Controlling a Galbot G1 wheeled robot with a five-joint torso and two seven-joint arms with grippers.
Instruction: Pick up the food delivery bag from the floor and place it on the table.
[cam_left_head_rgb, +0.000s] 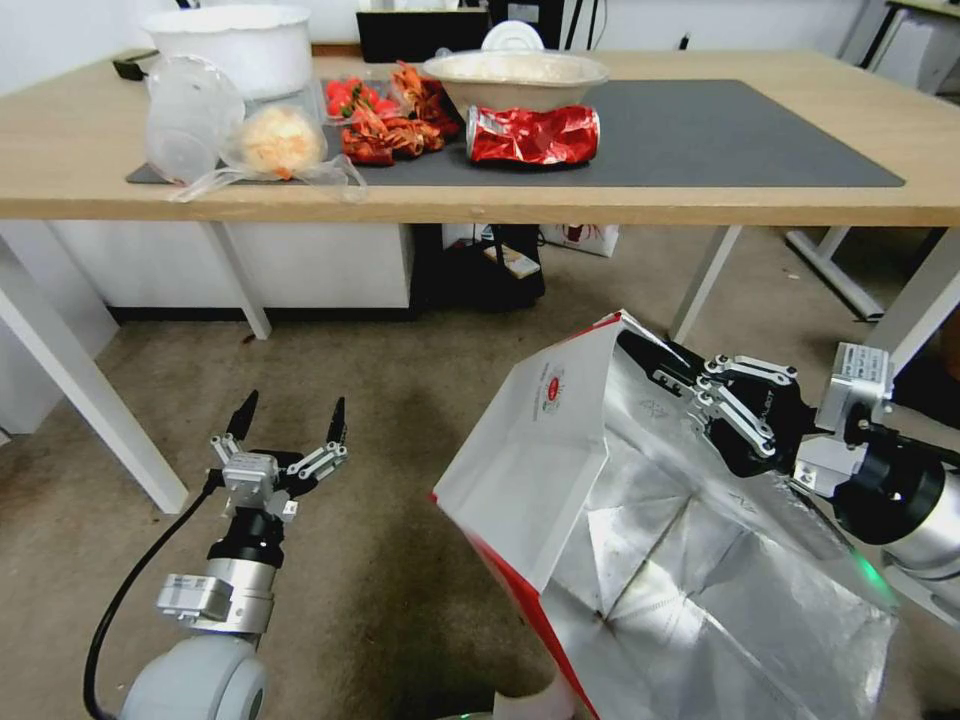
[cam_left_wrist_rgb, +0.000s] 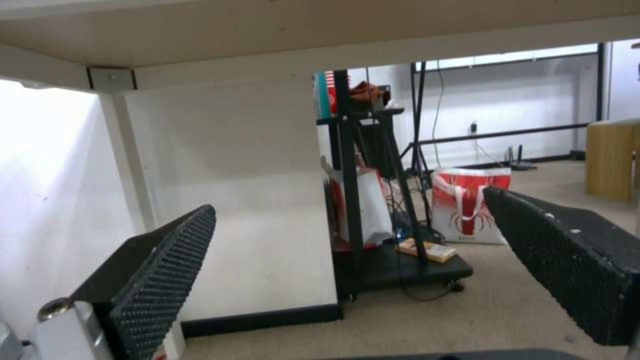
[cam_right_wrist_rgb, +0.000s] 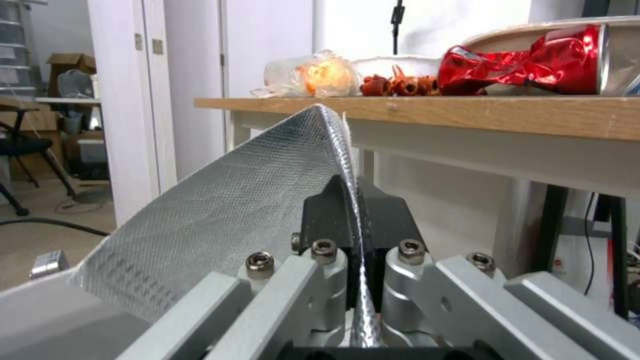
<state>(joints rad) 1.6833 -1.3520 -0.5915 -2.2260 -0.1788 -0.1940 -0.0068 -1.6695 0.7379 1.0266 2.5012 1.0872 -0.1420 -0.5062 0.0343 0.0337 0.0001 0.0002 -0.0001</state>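
Observation:
The food delivery bag (cam_left_head_rgb: 540, 450) hangs tilted at the lower right, its white side with a small red logo facing left and its silver foil lining (cam_right_wrist_rgb: 227, 200) open to me. My right gripper (cam_left_head_rgb: 640, 350) is shut on the bag's upper rim, with black fingers (cam_right_wrist_rgb: 327, 210) clamping the foil edge just below the table (cam_left_head_rgb: 700, 205) front edge. The bag's bottom runs out of view, so I cannot tell whether it touches the floor (cam_left_head_rgb: 400, 400). My left gripper (cam_left_head_rgb: 292, 415) stands open and empty over the carpet at the lower left, pointing under the table (cam_left_wrist_rgb: 267, 30).
On the table stand a crushed red can (cam_left_head_rgb: 533, 135), a bowl (cam_left_head_rgb: 515, 78), crayfish shells (cam_left_head_rgb: 395, 125), a plastic bag of food (cam_left_head_rgb: 280, 140) and a white tub (cam_left_head_rgb: 235, 45). White table legs (cam_left_head_rgb: 90, 400) and a black cart (cam_left_wrist_rgb: 393, 265) stand underneath.

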